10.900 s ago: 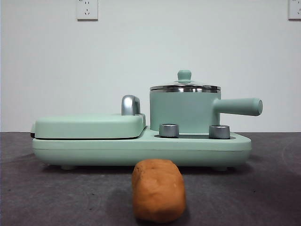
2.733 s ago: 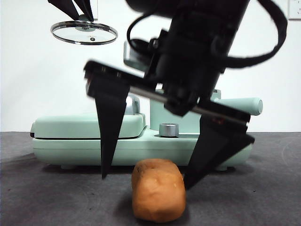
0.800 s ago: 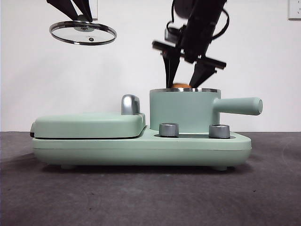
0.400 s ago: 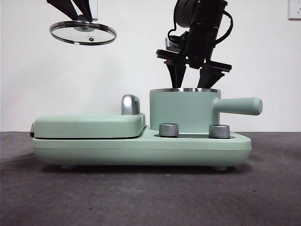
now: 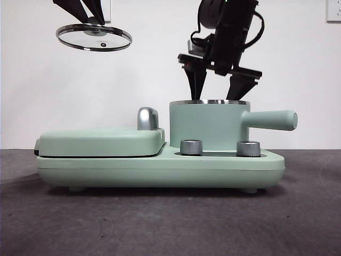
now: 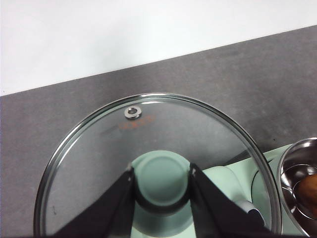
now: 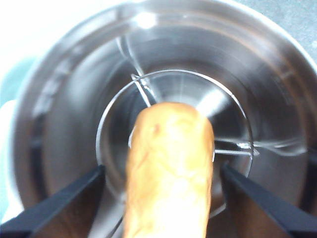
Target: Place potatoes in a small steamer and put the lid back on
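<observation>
While the left pincer (image 6: 161,186) is clamping the lid (image 5: 94,37) aloft, the right pincer (image 5: 217,90) is gaping above the small steamer (image 5: 209,124), potato (image 7: 170,168) lying inside.

I read this as a lab test bench, not a home kitchen: a lone mint-green cooker (image 5: 160,165) sits on a bare dark grey tabletop (image 5: 170,224), and behind the cooker rises a blank white wall (image 5: 160,69) with sockets (image 5: 99,8).

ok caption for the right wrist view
Open right claw above the potato, which stands inside the small steamer.
</observation>
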You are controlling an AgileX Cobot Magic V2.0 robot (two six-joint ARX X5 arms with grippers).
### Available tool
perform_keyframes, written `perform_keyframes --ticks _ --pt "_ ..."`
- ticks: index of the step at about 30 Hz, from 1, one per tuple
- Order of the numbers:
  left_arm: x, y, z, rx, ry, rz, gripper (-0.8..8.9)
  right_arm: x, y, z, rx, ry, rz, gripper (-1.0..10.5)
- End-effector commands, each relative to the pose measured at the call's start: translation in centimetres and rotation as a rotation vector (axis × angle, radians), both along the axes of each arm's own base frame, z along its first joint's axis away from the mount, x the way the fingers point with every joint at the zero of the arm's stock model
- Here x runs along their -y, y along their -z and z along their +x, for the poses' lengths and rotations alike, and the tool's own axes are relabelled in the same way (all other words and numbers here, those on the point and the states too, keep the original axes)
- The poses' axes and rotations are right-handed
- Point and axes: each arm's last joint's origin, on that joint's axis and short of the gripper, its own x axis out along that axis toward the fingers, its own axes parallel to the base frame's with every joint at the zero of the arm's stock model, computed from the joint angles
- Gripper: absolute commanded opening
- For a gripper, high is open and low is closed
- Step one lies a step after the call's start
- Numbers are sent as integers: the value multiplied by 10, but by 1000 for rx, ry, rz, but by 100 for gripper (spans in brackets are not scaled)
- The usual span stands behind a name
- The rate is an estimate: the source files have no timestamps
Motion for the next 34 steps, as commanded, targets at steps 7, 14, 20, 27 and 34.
perform_keyframes --ticks 7,14,20,27,34 --pt "0 -17 -6 69 1 -20 16 15 -85 -40 72 -53 10 385" --pt "1 -17 -7 68 4 -20 16 15 -111 -83 108 -74 -52 385" --pt "10 -16 -10 61 28 -23 16 15 -106 -136 87 -137 -128 385" --pt "29 -16 -15 58 79 -24 16 28 -81 -208 169 -235 -129 385" --pt "60 -14 -24 59 164 -26 16 53 -48 -261 328 -195 73 385"
